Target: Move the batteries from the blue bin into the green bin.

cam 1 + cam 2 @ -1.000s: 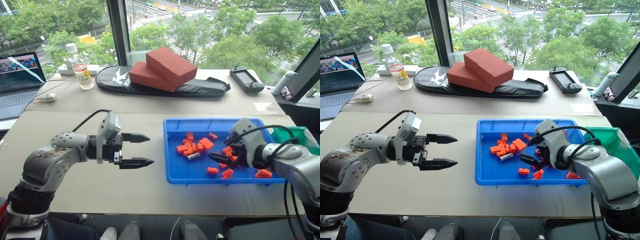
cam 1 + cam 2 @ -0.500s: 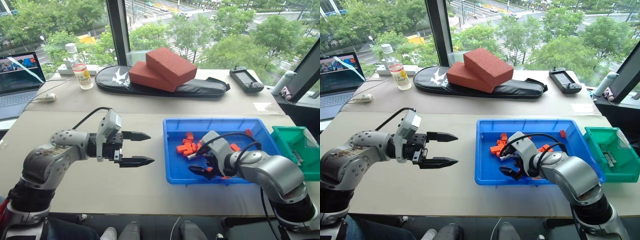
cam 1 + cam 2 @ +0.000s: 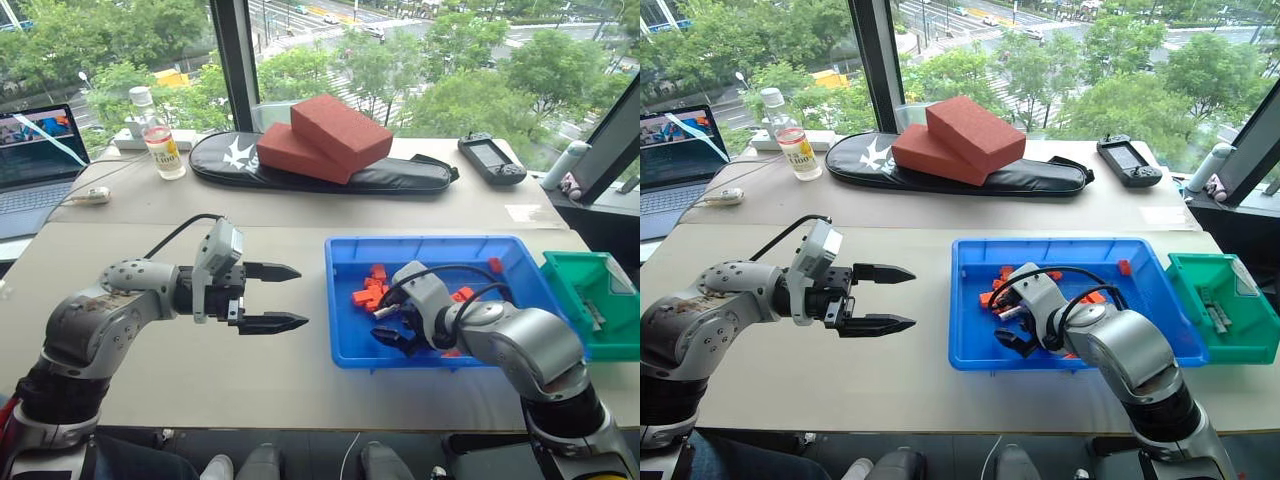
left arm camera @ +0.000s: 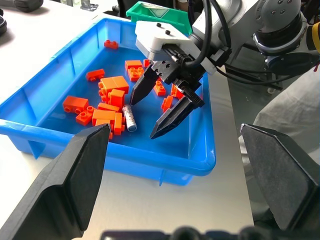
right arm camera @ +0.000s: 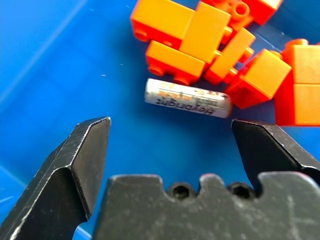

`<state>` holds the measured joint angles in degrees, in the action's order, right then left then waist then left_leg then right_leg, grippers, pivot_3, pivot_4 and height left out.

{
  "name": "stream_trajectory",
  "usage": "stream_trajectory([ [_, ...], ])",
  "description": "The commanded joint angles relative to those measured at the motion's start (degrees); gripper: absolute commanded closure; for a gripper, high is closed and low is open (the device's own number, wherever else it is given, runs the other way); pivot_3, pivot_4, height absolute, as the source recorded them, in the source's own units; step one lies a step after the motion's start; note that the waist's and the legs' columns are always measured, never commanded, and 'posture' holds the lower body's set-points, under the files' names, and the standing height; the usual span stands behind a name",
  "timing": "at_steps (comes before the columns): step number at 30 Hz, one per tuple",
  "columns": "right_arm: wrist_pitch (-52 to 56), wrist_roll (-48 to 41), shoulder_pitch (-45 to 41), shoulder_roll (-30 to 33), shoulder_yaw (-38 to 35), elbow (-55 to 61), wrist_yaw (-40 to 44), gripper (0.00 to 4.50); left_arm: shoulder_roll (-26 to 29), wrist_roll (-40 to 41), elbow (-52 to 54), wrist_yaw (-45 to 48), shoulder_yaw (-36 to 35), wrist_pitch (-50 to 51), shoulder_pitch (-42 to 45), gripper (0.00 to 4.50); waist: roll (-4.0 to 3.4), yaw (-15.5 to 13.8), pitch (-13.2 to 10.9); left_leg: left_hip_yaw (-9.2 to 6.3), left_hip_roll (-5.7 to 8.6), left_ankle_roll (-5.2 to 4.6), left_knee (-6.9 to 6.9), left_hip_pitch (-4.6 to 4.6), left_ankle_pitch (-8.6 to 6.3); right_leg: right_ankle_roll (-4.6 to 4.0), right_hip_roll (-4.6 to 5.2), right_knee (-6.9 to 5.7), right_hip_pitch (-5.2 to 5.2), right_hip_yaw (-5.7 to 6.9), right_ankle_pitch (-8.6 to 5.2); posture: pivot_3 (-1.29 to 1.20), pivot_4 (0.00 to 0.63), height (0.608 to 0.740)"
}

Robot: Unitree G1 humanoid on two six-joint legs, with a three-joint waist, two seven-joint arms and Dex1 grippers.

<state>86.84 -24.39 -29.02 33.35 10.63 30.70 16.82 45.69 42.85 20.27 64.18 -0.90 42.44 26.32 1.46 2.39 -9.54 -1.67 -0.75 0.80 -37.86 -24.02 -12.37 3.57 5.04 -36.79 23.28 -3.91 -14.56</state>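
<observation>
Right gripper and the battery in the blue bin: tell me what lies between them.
Only bare floor of the blue bin. In the right wrist view, the right gripper hangs open just short of the battery, which lies against orange blocks.

Battery [image 5: 187, 98]: lies flat against orange blocks [image 5: 200, 37], on blue bin [image 5: 60, 60] floor.
Right tool [image 5: 182, 150]: fingers spread wide, empty.

Bright blue bin [image 3: 345, 345] holds orange building blocks [image 4: 111, 90] and one silvery-grey battery [image 5: 187, 97] with dark lettering. The smaller bin [image 3: 620, 342] is green, the table [image 3: 150, 380] beige, both claws black.
</observation>
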Motion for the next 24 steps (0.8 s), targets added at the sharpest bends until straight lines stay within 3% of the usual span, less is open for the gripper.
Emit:
stream_trajectory([
  [1,0.0,1.38,-0.79,-0.05,0.0,0.18,-0.92,0.03,0.49,0.23,0.84,0.26,-0.61,-0.34,0.99,0.0,0.0,0.0,0.0,0.0,0.0,0.0,0.0,0.0,0.0,0.0,0.0,0.0,0.0,0.0,0.0,0.0,0.15,0.74],
  [12,0.09,3.87,-1.26,-6.32,0.6,-1.06,-3.98,0.03,0.69,-0.97,0.57,0.7,-0.12,-0.9,0.76,0.0,0.0,0.08,0.0,-0.01,-0.03,0.0,0.01,0.01,0.0,0.0,-0.03,-0.02,0.01,0.0,0.0,0.0,0.15,0.74],
  [24,-0.75,6.33,-0.05,-7.39,0.62,-3.51,-5.46,0.03,0.78,-1.18,0.6,0.91,-0.34,-0.73,0.76,0.0,-0.01,0.08,0.01,-0.01,-0.03,0.0,0.01,0.02,0.0,-0.01,-0.03,-0.02,0.01,0.0,0.0,0.0,0.15,0.74],
])
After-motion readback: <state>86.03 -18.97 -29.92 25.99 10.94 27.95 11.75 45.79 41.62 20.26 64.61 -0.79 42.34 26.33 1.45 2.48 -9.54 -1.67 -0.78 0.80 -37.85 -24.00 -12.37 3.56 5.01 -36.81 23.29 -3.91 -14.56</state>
